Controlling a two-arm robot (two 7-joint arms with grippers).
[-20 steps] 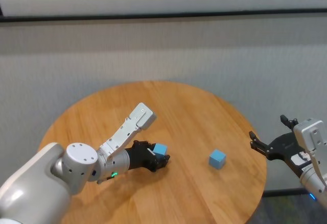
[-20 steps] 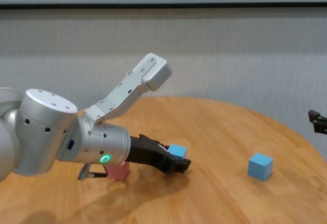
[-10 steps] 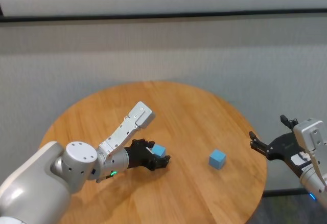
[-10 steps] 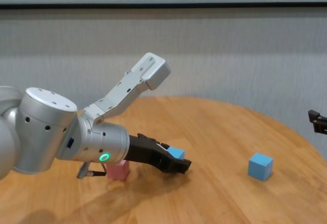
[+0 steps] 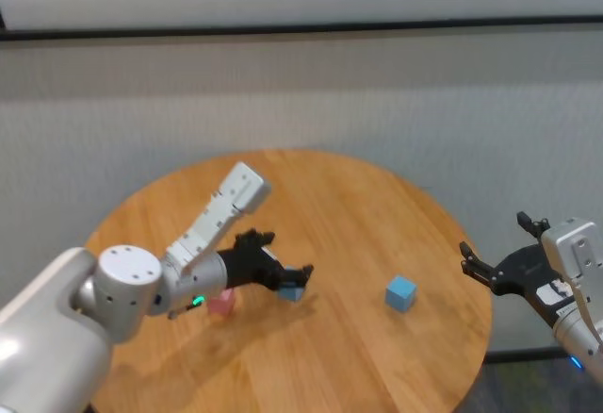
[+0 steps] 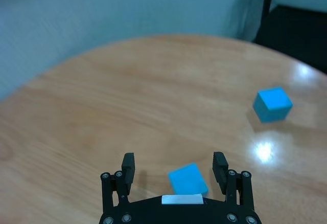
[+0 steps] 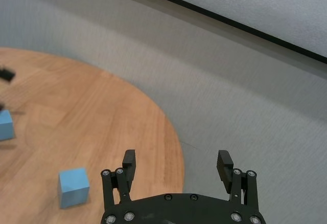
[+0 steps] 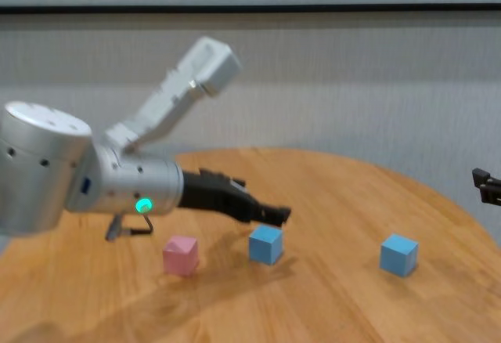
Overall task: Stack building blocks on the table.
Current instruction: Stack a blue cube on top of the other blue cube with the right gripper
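A pink block (image 8: pixel 181 254) and a light blue block (image 8: pixel 266 244) sit side by side, apart, on the round wooden table (image 8: pixel 337 194). My left gripper (image 8: pixel 270 214) is open and empty, hovering just above that blue block. In the left wrist view the block (image 6: pixel 187 179) lies below and between the spread fingers (image 6: pixel 127 163). A second light blue block (image 8: pixel 398 254) sits alone to the right; it also shows in the head view (image 5: pixel 400 292) and the right wrist view (image 7: pixel 74 186). My right gripper (image 5: pixel 492 239) is open and parked off the table's right edge.
The table's rim (image 5: pixel 476 338) curves close to the right gripper. A grey wall (image 5: pixel 377 92) stands behind the table. Bare wood lies between the two blue blocks and along the near side.
My left gripper has let go of the light blue block, which now rests on the table to the right of the pink one. The left arm has risen and drawn back. The right arm has not moved.
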